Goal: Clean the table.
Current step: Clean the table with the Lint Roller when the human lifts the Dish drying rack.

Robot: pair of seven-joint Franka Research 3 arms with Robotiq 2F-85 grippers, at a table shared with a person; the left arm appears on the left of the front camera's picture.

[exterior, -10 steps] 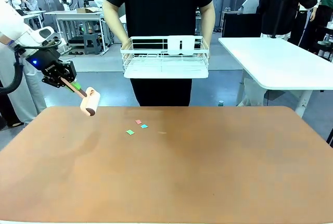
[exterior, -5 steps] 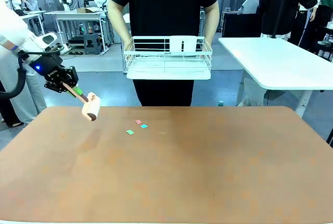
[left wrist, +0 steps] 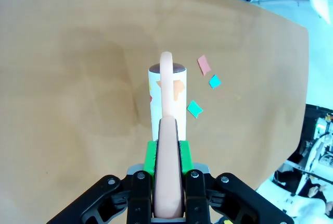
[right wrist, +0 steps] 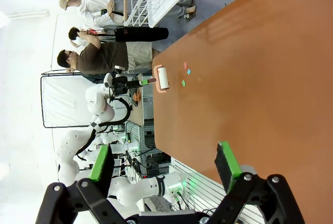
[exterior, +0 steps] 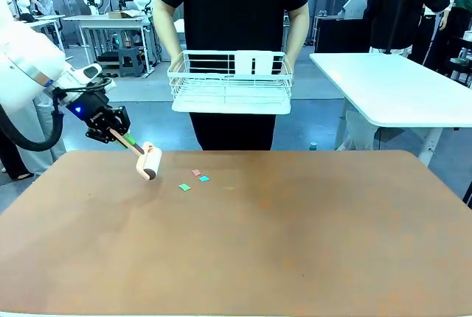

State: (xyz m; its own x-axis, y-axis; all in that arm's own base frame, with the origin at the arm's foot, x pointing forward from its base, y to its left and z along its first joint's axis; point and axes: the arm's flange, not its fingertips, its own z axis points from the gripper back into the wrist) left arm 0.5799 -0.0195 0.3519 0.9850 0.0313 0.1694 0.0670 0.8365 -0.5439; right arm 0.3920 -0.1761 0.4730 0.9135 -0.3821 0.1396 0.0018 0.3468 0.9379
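Sweep could go astray

The left end effector (exterior: 122, 138) gripped a lint roller (exterior: 150, 161) by its handle, drum near three paper scraps (exterior: 193, 179) on the terracotta tabletop (exterior: 295, 243); the right end effector (right wrist: 164, 162) gaped empty. A tilted drum might scatter scraps.

The left gripper (exterior: 127, 138) angles down from the left, fingers (left wrist: 150, 157) clamped on a lint roller (exterior: 150, 161); the right gripper (right wrist: 164, 164) has fingers spread wide
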